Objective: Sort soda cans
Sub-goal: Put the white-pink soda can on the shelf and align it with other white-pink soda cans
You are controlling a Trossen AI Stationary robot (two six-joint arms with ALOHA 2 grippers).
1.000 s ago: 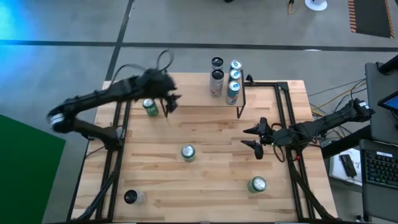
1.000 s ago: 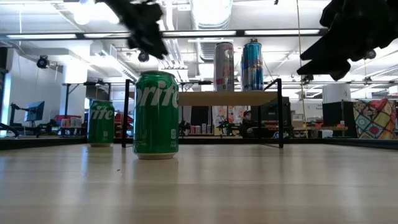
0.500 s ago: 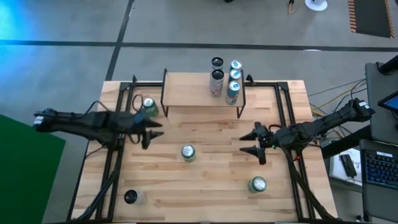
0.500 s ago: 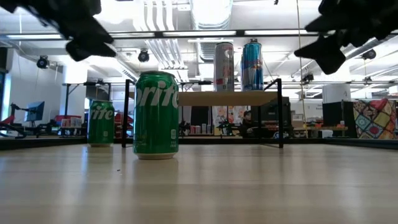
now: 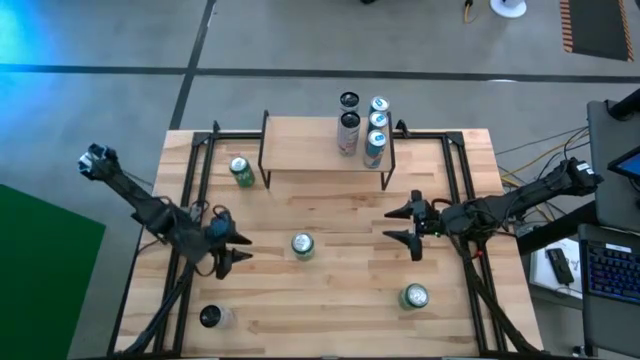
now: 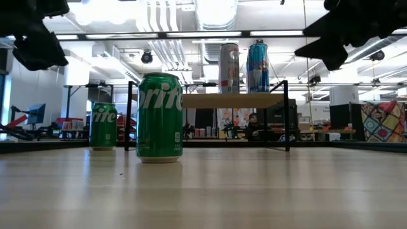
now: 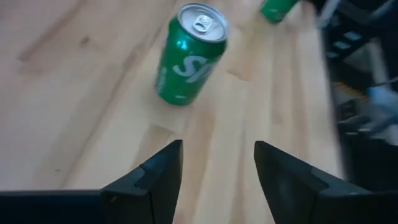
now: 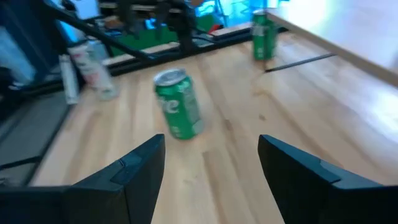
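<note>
Three green soda cans stand upright on the wooden table: one at the far left (image 5: 240,170), one in the middle (image 5: 302,245) and one near the right front (image 5: 414,296). A pale can with a black top (image 5: 210,317) stands at the near left corner. On the raised shelf (image 5: 300,145) stand two dark cans (image 5: 348,125) and three pale blue cans (image 5: 376,125). My left gripper (image 5: 238,250) is open and empty, left of the middle green can (image 7: 189,56). My right gripper (image 5: 403,226) is open and empty, right of that can (image 8: 179,102).
Black metal frame rails (image 5: 200,190) run along the table's left and right sides. The shelf's legs (image 5: 388,170) stand at the far middle. Bare wood lies between the middle can and the near edge. A desk with a keyboard (image 5: 610,270) stands beyond the right edge.
My left gripper has swung from beside the far-left green can toward the table's near edge and now points at the middle green can. It has stayed open. No can has moved.
</note>
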